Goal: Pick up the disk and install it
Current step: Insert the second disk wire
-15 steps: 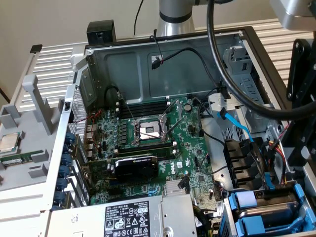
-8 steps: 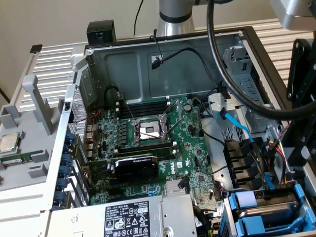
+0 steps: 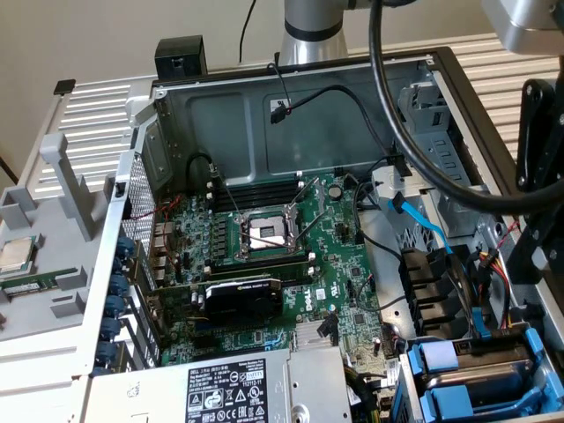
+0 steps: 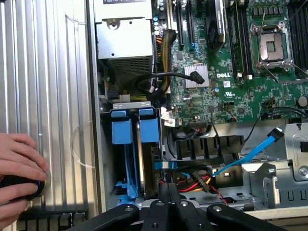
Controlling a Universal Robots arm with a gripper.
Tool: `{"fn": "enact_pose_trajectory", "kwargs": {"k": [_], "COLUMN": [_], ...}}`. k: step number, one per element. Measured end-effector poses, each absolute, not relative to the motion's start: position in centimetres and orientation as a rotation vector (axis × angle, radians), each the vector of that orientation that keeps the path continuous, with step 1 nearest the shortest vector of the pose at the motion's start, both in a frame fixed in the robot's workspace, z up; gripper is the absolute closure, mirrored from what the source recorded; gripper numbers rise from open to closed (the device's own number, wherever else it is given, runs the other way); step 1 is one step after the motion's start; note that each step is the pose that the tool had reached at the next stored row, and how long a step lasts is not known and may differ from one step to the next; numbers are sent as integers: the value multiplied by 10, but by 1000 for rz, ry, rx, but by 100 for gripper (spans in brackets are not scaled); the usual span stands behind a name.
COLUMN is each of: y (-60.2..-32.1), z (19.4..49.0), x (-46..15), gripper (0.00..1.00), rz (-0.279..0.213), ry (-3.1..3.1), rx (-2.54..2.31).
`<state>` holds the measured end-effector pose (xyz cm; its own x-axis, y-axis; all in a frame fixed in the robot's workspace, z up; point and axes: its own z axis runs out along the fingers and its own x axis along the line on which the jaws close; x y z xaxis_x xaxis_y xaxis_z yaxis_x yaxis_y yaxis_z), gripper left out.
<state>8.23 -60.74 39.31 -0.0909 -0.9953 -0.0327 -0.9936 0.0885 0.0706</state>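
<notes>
Here, disk [image 4: 148, 159] on edge in drive bay [image 4: 120, 154], long axis toward fingers [image 4: 168, 211], fingers together.

The supporting surface is a ribbed metal worktable [image 3: 97, 115]. The open computer case [image 3: 291, 88] rests directly on it. Beside the case, on the exterior view's left, lie grey plastic fixtures [image 3: 66, 176], a square silver processor chip [image 3: 16, 256] and a green memory module [image 3: 35, 284].

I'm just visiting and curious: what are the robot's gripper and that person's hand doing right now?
Gripper: closed, holding nothing, above the blue drive bays.
Person's hand: resting on a dark round object on the ribbed metal surface.
</notes>
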Motion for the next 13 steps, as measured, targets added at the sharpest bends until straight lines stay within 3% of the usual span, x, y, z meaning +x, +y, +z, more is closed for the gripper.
{"fn": "enact_pose_trajectory", "kwargs": {"k": [13], "y": [-607], "z": [392], "x": [82], "gripper": [89], "rz": [-105], "ry": [-2054], "rx": [2338]}}
